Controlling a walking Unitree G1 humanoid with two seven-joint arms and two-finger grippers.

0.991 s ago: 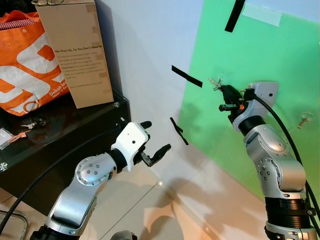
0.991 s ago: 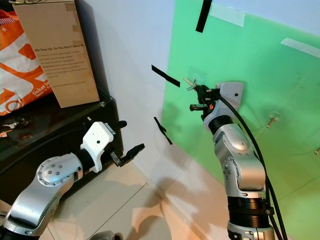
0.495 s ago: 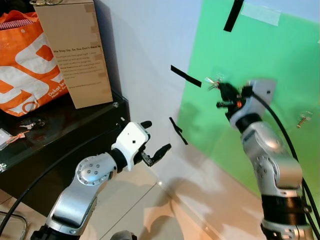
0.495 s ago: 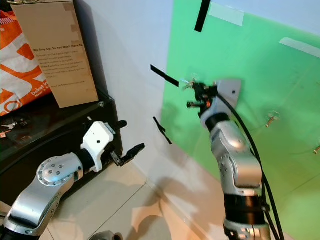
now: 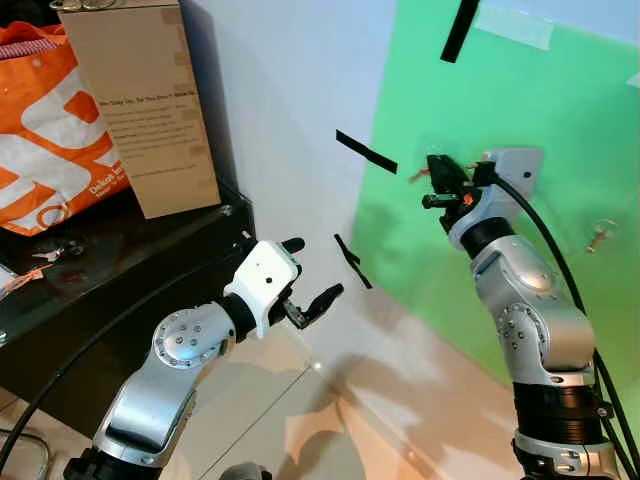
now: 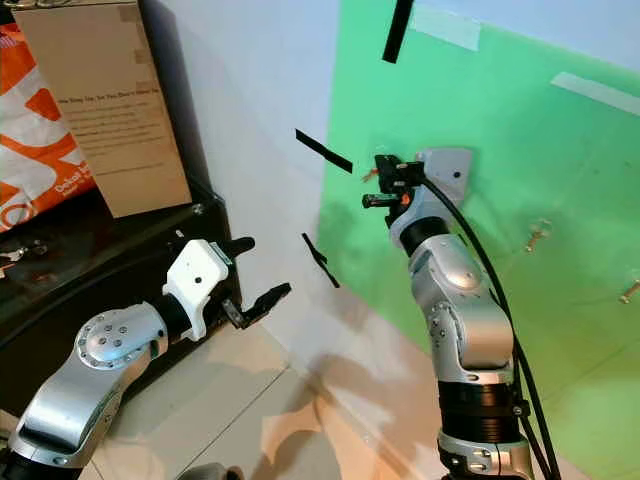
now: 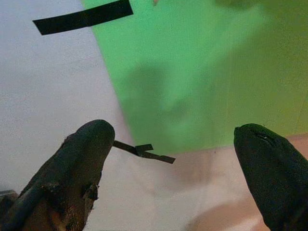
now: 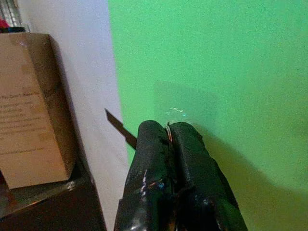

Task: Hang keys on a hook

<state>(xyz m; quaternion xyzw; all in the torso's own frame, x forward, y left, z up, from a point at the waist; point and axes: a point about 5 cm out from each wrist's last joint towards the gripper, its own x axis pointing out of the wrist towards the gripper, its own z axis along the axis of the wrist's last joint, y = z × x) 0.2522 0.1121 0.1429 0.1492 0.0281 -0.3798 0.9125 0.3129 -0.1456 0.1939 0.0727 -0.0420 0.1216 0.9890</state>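
Against the green sheet point(image 5: 520, 90) taped on the white wall point(image 5: 290, 90), the right gripper point(image 5: 432, 165) is pressing its fingers together on the keys point(image 8: 168, 129), of which a thin sliver is showing. Lower, the left gripper point(image 5: 308, 277) is hanging released above the tiled floor point(image 5: 270, 400). Beside it, a black cabinet point(image 5: 120, 270) is carrying a cardboard box point(image 5: 140, 100) and an orange bag point(image 5: 50, 130).

"Could we see the keys point(image 8: 169, 133)?"
"Barely; the right gripper point(image 8: 169, 130) hid all but a sliver between its pressed fingers."
"The hook point(image 8: 174, 111)?"
"A faint glint, too small for us to tell."
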